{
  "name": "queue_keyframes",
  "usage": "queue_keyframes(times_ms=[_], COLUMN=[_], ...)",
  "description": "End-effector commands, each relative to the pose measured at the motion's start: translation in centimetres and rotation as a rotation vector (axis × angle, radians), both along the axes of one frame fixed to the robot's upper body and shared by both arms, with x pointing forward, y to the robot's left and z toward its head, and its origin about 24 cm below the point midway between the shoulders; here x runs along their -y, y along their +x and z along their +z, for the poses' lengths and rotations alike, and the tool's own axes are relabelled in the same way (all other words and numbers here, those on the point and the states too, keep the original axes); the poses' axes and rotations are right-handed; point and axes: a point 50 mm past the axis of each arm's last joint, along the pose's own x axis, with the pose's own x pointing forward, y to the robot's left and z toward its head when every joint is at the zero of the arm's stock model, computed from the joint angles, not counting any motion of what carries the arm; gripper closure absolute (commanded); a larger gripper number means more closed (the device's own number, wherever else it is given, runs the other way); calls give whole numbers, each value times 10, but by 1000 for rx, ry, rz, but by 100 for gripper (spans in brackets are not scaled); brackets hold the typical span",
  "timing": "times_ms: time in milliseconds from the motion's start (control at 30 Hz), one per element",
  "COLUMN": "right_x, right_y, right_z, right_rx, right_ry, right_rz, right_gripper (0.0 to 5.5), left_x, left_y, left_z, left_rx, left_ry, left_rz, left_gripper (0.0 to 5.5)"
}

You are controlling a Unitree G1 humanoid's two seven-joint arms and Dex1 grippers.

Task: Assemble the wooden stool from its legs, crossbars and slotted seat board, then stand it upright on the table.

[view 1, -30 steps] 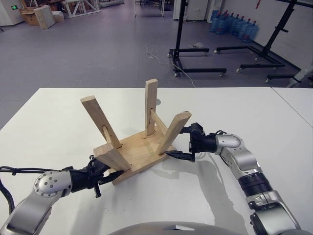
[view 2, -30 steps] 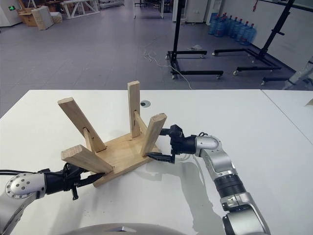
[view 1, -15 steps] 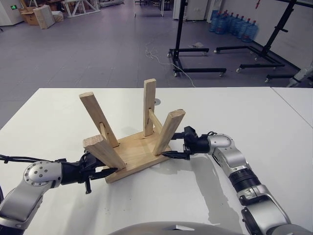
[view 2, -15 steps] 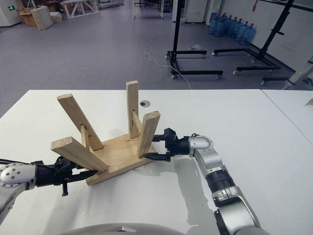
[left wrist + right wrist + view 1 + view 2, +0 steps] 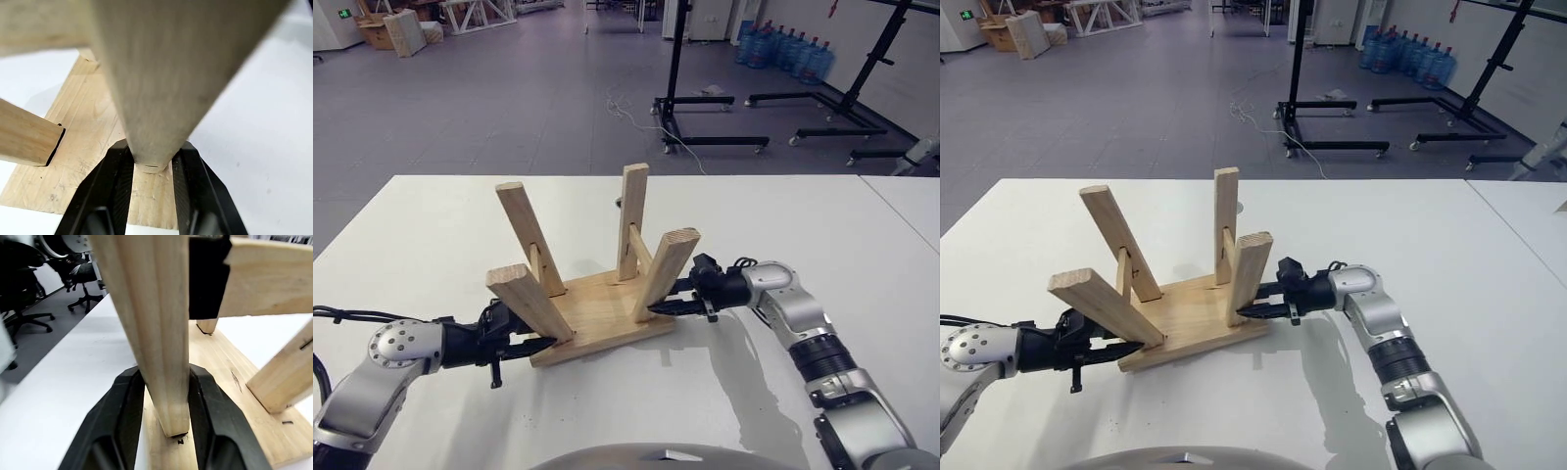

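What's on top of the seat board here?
Four legs stand splayed on the seat board, crossbars joining pairs. The left gripper clamps the near left leg, the right gripper the near right leg. The board's underside is hidden against the table.

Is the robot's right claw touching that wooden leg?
Touching. The right wrist view shows the right gripper with both fingers pressed flat against opposite sides of the leg, with no gap between them.

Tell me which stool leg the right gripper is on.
The near right leg: the right gripper clamps its base. The left gripper holds the near left leg; the two far legs are free.
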Motion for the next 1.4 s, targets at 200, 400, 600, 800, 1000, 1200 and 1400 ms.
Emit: queue_keyframes(times_ms=[200,400,600,800,1000,1200,1400], right_x=[-2,4,30,34,28,44,70], right_y=[-41,-44,-55,-38,-14,-2,-4], right_z=[20,45,48,43,42,45,46], right_rx=[-436,-744,-1056,-1086,-1006,-914,-870], right_ry=[-83,-93,-175,-169,-96,-94,-70], right_rz=[78,16,-32,-116,-169,-206,-271], right_gripper=[434,434,440,448,448,324,243], left_x=[33,26,11,7,-10,-24,-36], left_y=[-21,-30,-10,-12,-7,17,22], left_z=[30,49,40,18,10,27,41], left_rx=[-235,-417,-543,-666,-727,-565,-425], left_ry=[-492,-654,-728,-696,-665,-686,-654], left_rz=[-88,-96,37,97,175,229,293], left_gripper=[449,449,449,364,261,174,148])
